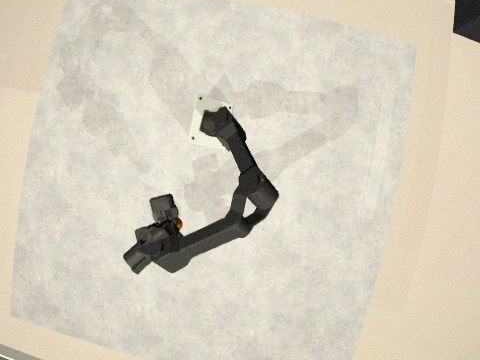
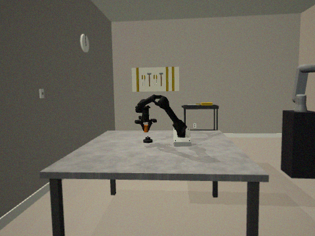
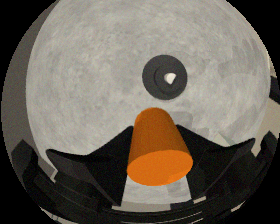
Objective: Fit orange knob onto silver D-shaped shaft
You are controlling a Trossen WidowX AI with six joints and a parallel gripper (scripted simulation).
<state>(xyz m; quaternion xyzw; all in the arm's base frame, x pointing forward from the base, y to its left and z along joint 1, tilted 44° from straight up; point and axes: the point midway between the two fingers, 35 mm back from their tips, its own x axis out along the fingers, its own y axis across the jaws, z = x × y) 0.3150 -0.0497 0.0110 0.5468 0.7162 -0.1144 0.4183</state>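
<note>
Hand: the black hand [image 1: 175,221] [image 2: 146,127] [image 3: 154,130] is pointed downward over the table, its two fingers clamped on the knob from opposite sides.
Knob: the orange knob [image 1: 179,223] [image 2: 146,128] [image 3: 159,145] is held between the fingers, upright and raised off the pedestal; its underside is hidden, so the hole's alignment cannot be verified.
Shaft: the pale shaft [image 2: 147,136] [image 3: 170,78] is noted below the hand, bare and apart from the knob; a D-shaped top is shown in the wrist view.
Pedestal: the round, dark pedestal [image 2: 147,141] [image 3: 148,80] is seated on the table beneath the hand; from the top it is hidden by the hand and arm.
Table: the grey, mottled table [image 1: 300,276] [image 2: 115,158] [image 3: 90,75] is spread under the hand, marked by the arm's shadows.
Arm: the black arm [image 1: 210,236] [image 2: 172,115] is bent from the hand back to its base.
Base: the white base [image 1: 196,138] [image 2: 177,140] is found on the table, well apart from the hand.
Cabinet: the black cabinet [image 1: 467,11] [image 2: 296,141] is located beyond the table's edge, far from the hand; a grey arm [image 2: 300,103] is mounted on it.
</note>
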